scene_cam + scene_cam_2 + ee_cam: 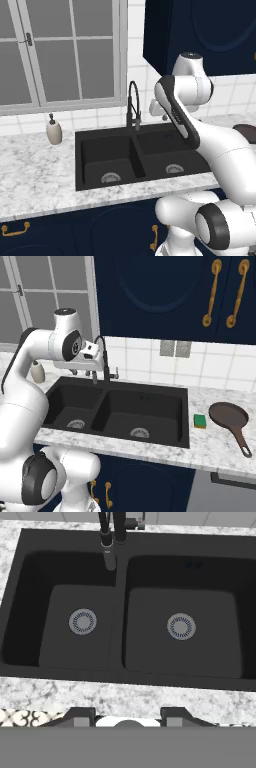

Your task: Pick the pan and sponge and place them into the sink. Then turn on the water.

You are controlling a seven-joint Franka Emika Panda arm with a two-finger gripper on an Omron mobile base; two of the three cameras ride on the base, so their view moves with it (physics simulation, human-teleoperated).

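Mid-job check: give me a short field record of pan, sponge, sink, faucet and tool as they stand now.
pan: on the counter right of the sink, handle toward the counter's front edge
sponge: flat on the counter between sink and pan
sink: both basins hold nothing
faucet: no stream visible
tool: above the sink's back edge near the faucet, open, holding nothing
task: nothing placed yet
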